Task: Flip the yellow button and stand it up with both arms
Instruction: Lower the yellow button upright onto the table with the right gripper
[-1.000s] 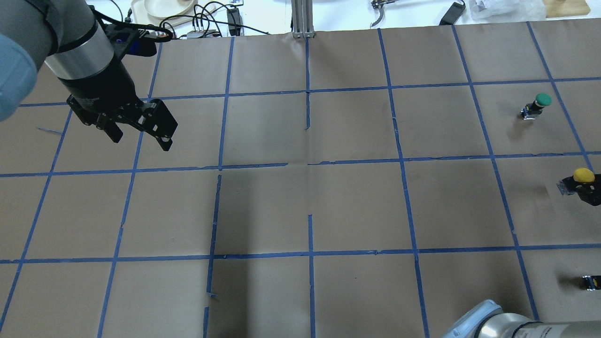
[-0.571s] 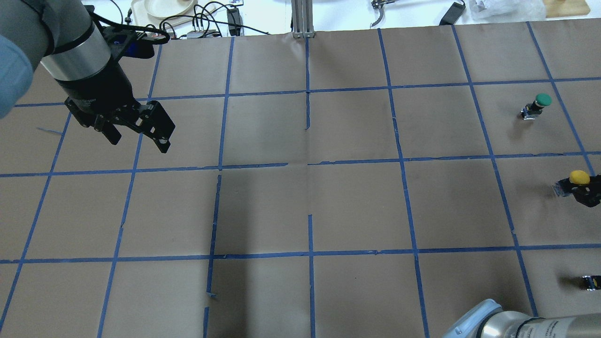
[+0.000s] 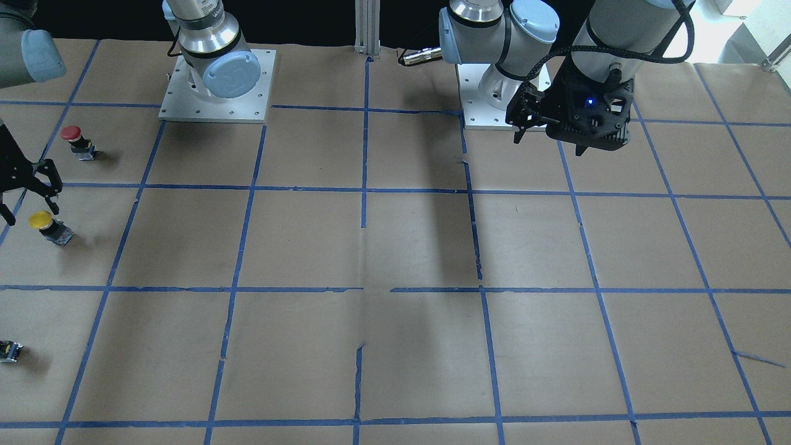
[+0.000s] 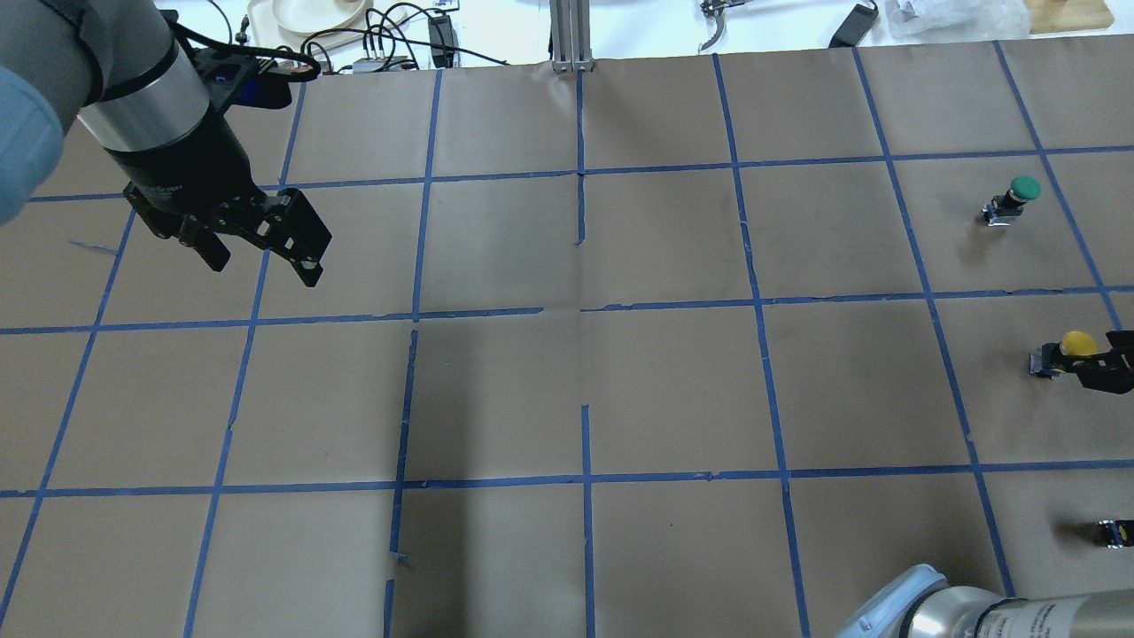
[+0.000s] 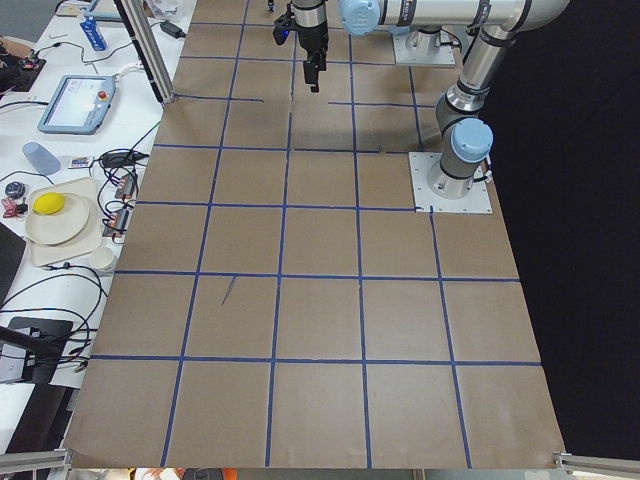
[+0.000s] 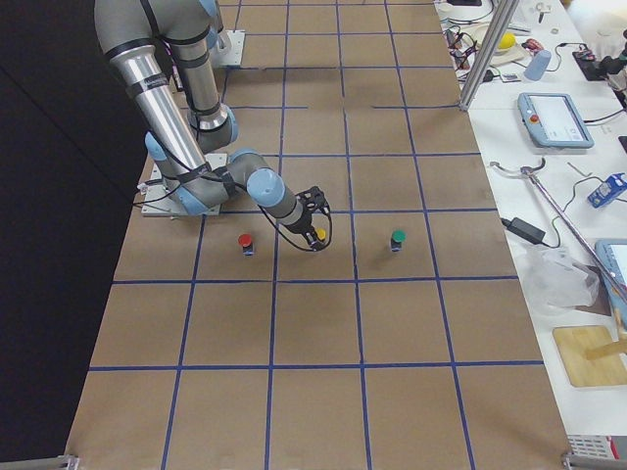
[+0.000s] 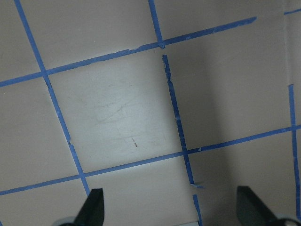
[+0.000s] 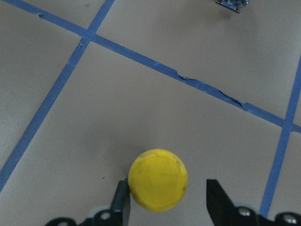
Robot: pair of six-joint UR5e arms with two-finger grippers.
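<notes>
The right gripper (image 8: 165,197) hangs open with a finger on either side of the yellow button's (image 4: 1077,343) cap, near the table's (image 4: 620,390) right end, while the left gripper (image 4: 263,266), spread wide, hovers well apart over the left side.

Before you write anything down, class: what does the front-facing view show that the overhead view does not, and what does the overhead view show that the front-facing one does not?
Only the front-facing view shows the red button's cap and the two arm bases.

Only the overhead view shows the green button's cap, plus the plate and cables beyond the table.

Both views show the yellow button with the right gripper open around it. They also show the left gripper, open too.
</notes>
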